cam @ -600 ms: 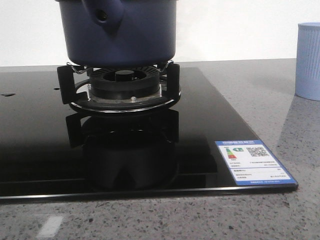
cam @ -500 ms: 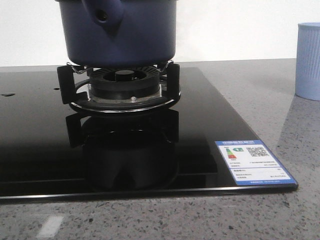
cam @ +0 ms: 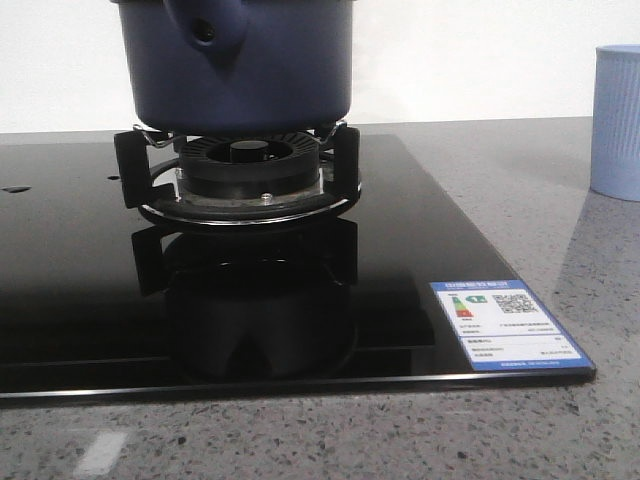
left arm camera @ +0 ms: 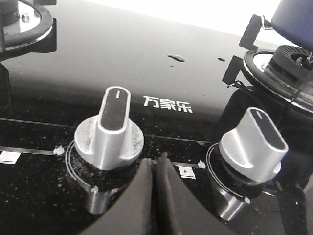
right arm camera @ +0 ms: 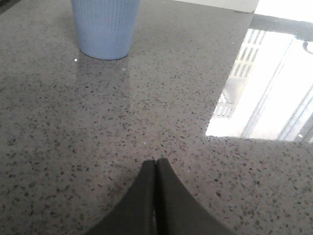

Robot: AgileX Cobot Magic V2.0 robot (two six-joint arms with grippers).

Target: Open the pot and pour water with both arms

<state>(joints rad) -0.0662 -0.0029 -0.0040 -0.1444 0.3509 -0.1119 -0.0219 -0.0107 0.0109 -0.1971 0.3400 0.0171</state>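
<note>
Granite counter [cam: 520, 200]: pot [cam: 240, 70] on burner [cam: 245, 170]; left claw [left arm camera: 156, 169], right claw [right arm camera: 155, 169] both pressed together, empty.

Both grippers pressed closed, neither holding anything

The left arm's black, wedge-shaped gripper [left arm camera: 156, 164] is showing in its wrist view with the two dark fingers meeting along a thin seam, tips touching, nothing between them; the right arm's matching black gripper [right arm camera: 155, 164] is likewise sitting with its tapered fingers together, the tips forming one point; neither arm is appearing in the front view.
</note>
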